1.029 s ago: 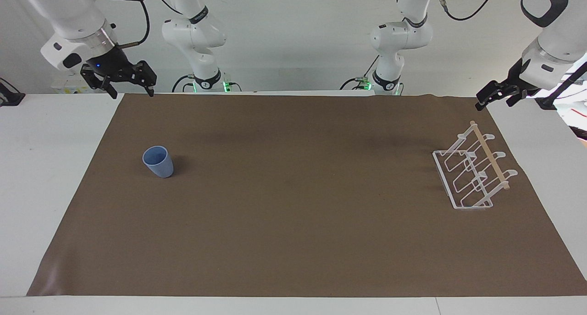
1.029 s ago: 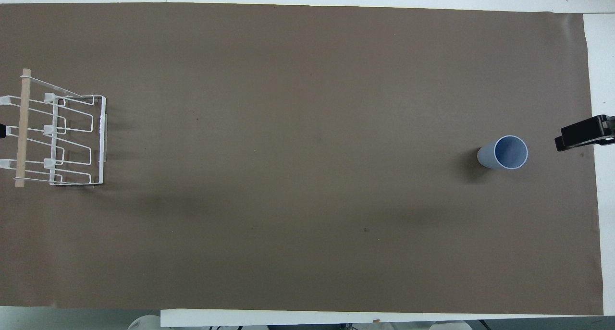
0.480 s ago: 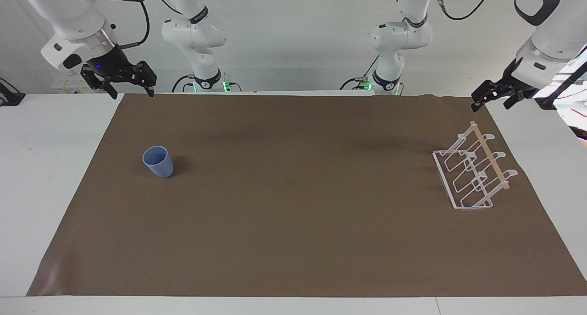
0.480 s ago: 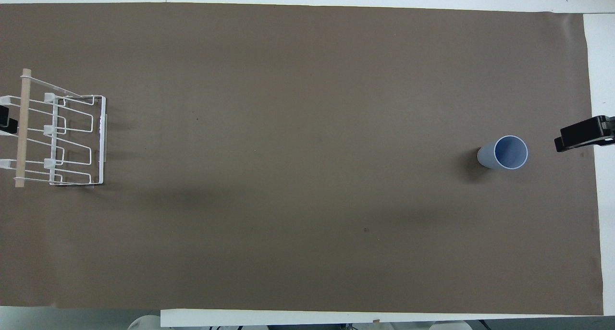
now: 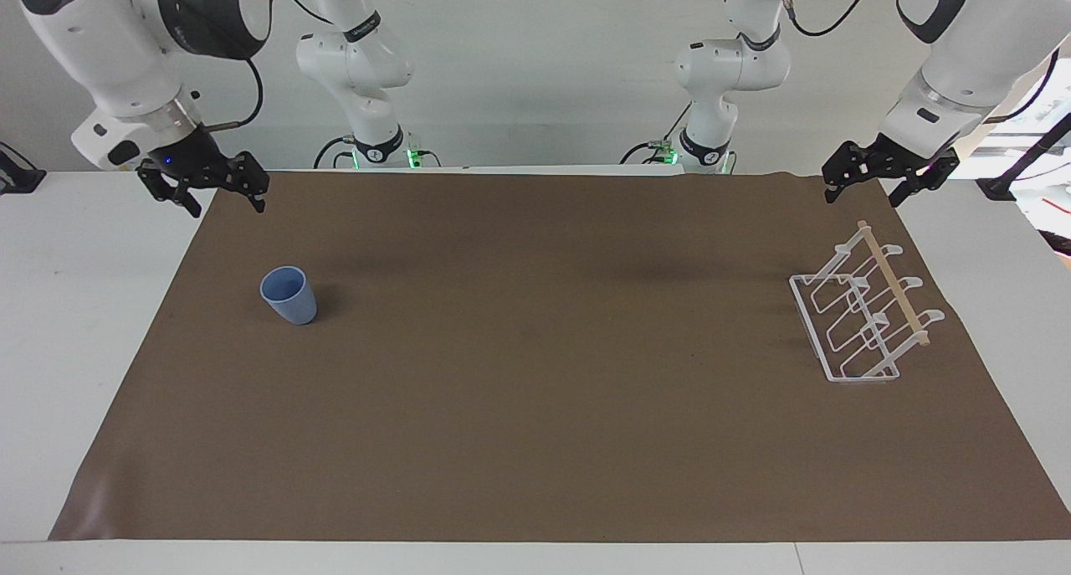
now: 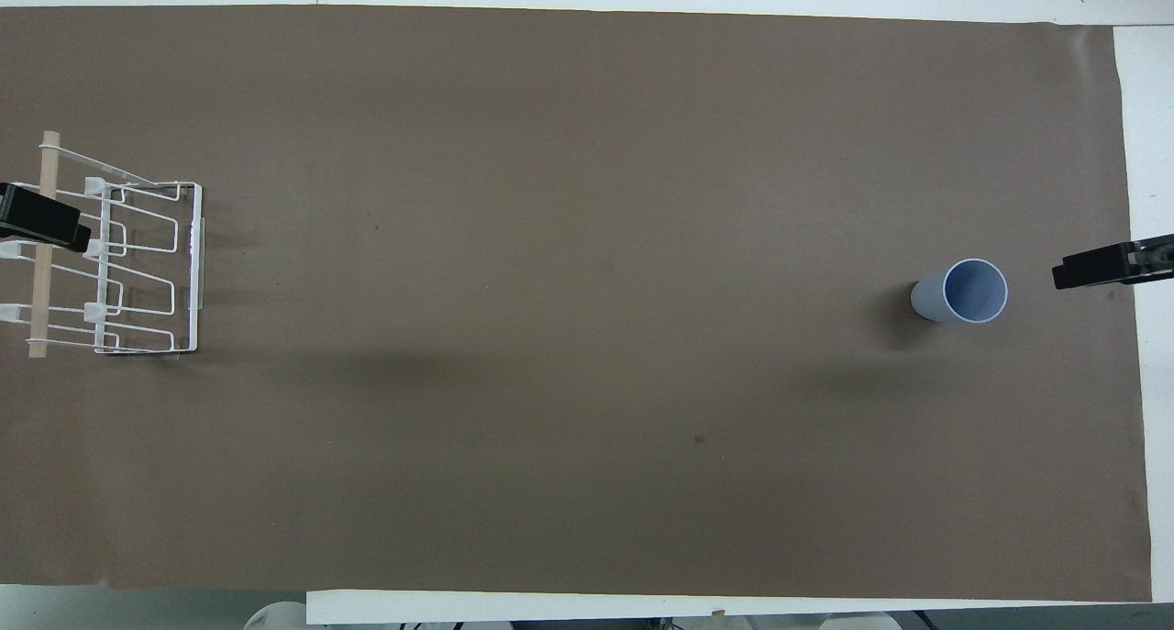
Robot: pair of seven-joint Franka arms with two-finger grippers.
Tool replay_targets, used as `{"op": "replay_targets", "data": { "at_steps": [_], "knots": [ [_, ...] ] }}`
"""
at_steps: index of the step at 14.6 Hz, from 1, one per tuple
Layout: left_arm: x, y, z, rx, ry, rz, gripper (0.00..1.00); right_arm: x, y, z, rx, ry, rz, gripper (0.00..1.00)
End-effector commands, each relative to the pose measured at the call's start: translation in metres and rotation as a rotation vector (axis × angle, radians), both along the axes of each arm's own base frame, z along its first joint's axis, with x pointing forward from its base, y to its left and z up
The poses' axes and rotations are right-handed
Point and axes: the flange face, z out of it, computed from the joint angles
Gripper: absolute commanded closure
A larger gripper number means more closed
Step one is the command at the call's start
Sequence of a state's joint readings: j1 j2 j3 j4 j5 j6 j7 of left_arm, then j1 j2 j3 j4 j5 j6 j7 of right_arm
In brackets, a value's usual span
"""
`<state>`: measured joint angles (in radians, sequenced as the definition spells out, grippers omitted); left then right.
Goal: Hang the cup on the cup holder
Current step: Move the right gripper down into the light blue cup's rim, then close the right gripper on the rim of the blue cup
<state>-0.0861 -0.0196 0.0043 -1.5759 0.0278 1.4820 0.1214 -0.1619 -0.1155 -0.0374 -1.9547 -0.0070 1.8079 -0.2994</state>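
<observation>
While the brown mat (image 5: 535, 408) covers the table as before, both arms have moved since the earlier frames. The cup holder (image 5: 862, 320) stands unmoved at the left arm's end of the mat. Raised over the mat's edge near it, the left gripper (image 5: 866, 192) has swung inward, fingers spread wide. The right gripper (image 5: 219, 200) has dropped lower over the mat's edge near the cup, fingers wide too. The cup (image 5: 289, 295) stands upright, untouched, at the right arm's end.
</observation>
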Motion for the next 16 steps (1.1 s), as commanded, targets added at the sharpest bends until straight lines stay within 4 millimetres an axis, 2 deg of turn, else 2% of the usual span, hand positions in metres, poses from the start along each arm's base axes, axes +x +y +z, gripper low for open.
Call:
{"op": "replay_targets", "data": {
  "at_steps": [1,3,6,9,11,14,16],
  "knots": [
    [-0.004,0.006,0.003,0.005,-0.016,-0.012,0.0,-0.003,0.001,-0.056,0.005,-0.008,0.025,0.0],
    [-0.004,0.006,0.002,0.005,-0.014,-0.012,0.0,0.001,0.0,-0.089,0.003,-0.015,0.034,0.0],
    [-0.004,0.006,0.002,0.005,-0.014,-0.012,0.0,0.006,-0.014,-0.124,0.007,0.0,0.098,0.0],
    [-0.004,0.006,0.002,0.005,-0.014,-0.012,0.0,0.014,-0.012,-0.147,0.006,0.001,0.1,0.02],
    [-0.004,0.006,0.002,0.005,-0.014,-0.012,0.0,0.016,-0.014,-0.16,0.007,0.009,0.103,0.11],
    [-0.004,0.006,0.002,0.005,-0.014,-0.012,0.0,0.014,-0.014,-0.165,0.01,0.018,0.106,0.45],
    [-0.004,0.006,0.003,0.005,-0.016,-0.012,0.0,0.015,-0.009,-0.168,0.011,0.024,0.111,0.85]
  ]
}}
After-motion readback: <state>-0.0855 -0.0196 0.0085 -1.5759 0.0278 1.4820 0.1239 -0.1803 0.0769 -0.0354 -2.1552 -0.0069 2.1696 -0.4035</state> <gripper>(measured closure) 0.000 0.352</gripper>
